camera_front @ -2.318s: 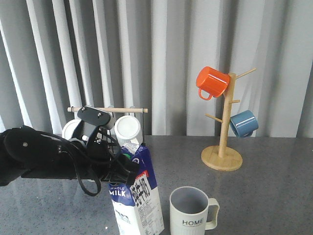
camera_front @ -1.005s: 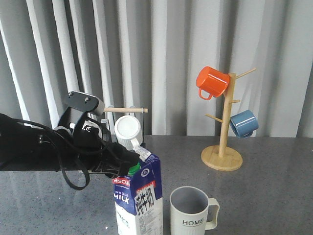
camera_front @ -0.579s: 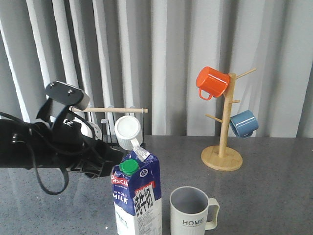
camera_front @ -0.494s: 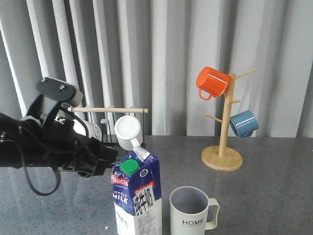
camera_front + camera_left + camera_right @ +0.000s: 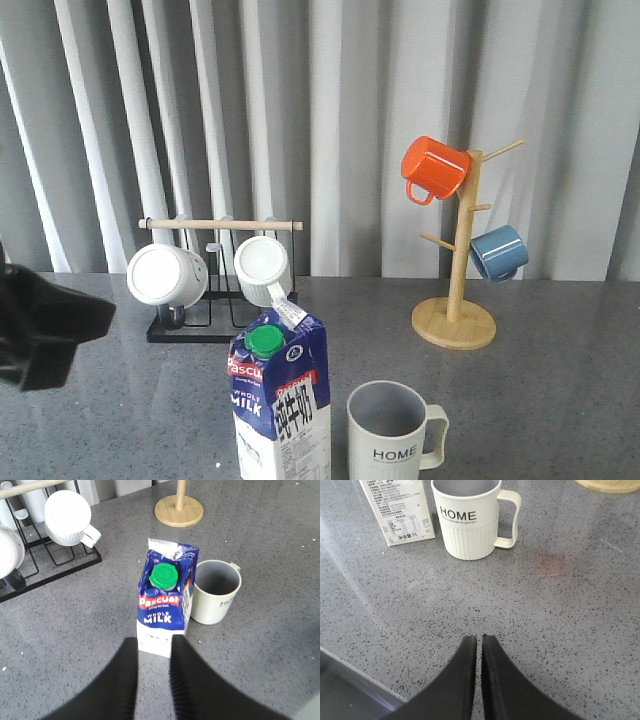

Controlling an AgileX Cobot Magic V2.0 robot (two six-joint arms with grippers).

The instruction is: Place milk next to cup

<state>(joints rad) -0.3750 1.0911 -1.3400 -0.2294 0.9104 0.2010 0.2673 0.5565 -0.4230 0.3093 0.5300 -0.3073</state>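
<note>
The left claw point(image 5: 152, 667) had pulled back, released, from the milk point(image 5: 280, 400), which stood upright just beside the cup point(image 5: 392, 430); the right claw point(image 5: 479, 675) was clenched.

staged test tabletop, grey speckled counter point(image 5: 560, 400); pleated curtain point(image 5: 330, 120) backdrop, mug tree point(image 5: 457, 290)

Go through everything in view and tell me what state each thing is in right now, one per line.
milk: upright, cap on, beside the cup, not held.
cup: upright, empty.
left gripper: open, clear of the milk.
right gripper: shut, empty.
orange mug: hung on the mug tree.
blue mug: hung on it too.
white mugs: on the rack.
</note>
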